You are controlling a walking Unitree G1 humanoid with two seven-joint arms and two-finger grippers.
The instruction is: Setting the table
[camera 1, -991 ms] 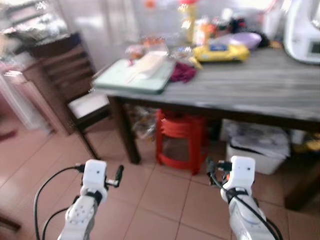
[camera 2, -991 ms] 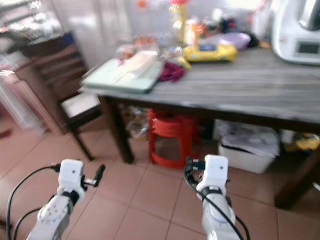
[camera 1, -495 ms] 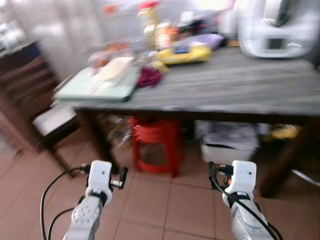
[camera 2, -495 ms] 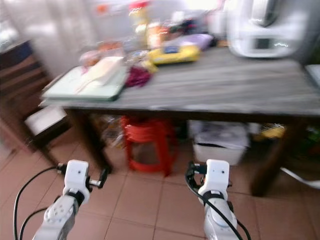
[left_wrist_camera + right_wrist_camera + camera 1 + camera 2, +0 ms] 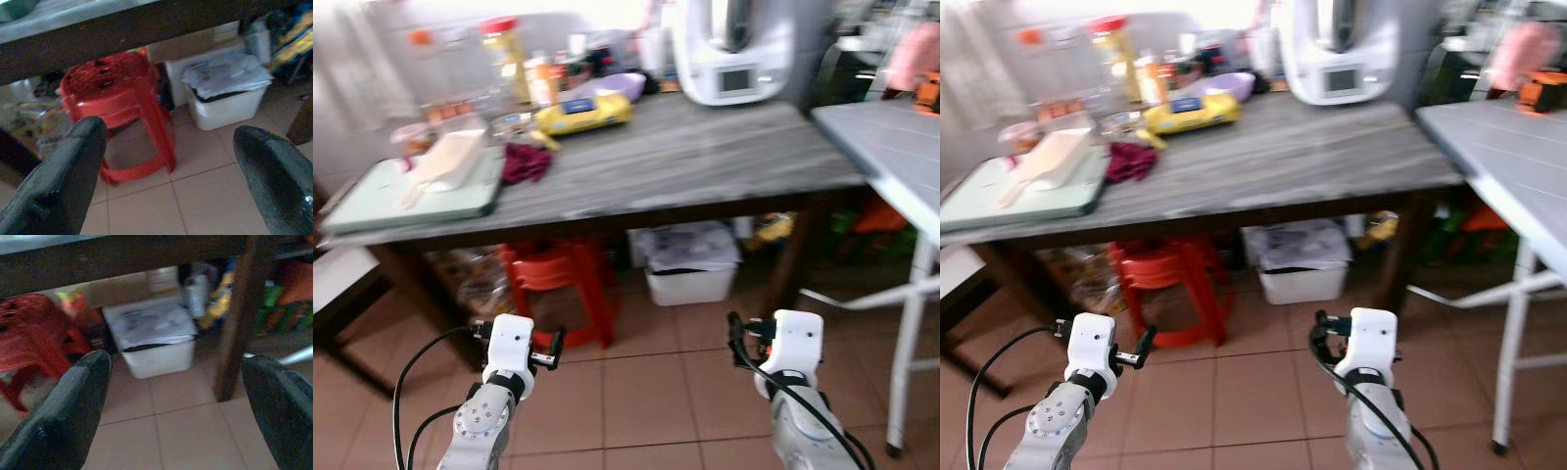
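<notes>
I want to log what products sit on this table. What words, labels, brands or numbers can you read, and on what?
No text can be read in these frames.
Yellow packet: blue label, too blurred.
White appliance: small display, too blurred.
Bottles at the back: labels too small and blurred.
White bin under the table: printed paper on top, too blurred.

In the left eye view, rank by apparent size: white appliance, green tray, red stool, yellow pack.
1. Green tray and white appliance: look about alike, and the appliance is cut off at the top, so unranked.
2. Red stool, partly hidden under the table.
3. Yellow pack, plainly smallest.
</notes>
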